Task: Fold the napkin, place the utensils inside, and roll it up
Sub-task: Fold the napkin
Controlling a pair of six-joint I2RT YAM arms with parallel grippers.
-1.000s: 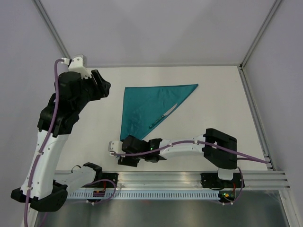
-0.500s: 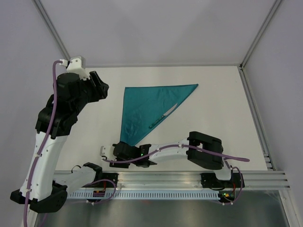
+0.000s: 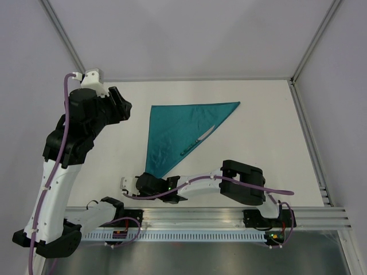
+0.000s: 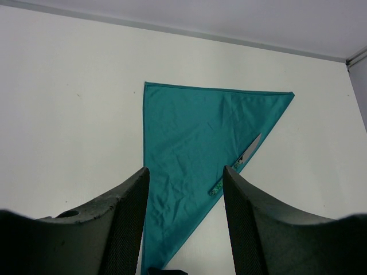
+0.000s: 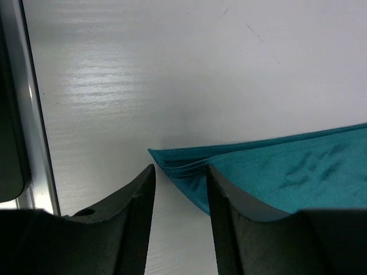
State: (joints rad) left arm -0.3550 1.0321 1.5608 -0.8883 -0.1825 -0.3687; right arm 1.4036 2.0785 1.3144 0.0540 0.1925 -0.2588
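Note:
The teal napkin (image 3: 178, 127) lies flat, folded into a triangle, with its narrow corner toward me. One utensil, a knife (image 3: 199, 140) with a silvery blade and a greenish handle, lies on it along the diagonal edge. My left gripper (image 3: 123, 105) is open and empty, held high left of the napkin; its view shows the napkin (image 4: 195, 134) and knife (image 4: 242, 160) below. My right gripper (image 3: 147, 180) is open, low at the napkin's near corner (image 5: 172, 160). That layered corner lies just ahead of and between the right fingertips (image 5: 180, 175).
A metal rail (image 3: 229, 216) runs along the table's near edge, close behind the right gripper, and it also shows in the right wrist view (image 5: 34, 114). Grey walls and frame posts (image 3: 301, 69) bound the white table (image 3: 269, 126).
My right arm has moved slightly left and its gripper has come down, still at the napkin's near corner. The left arm shifted slightly. Napkin and knife have not moved.

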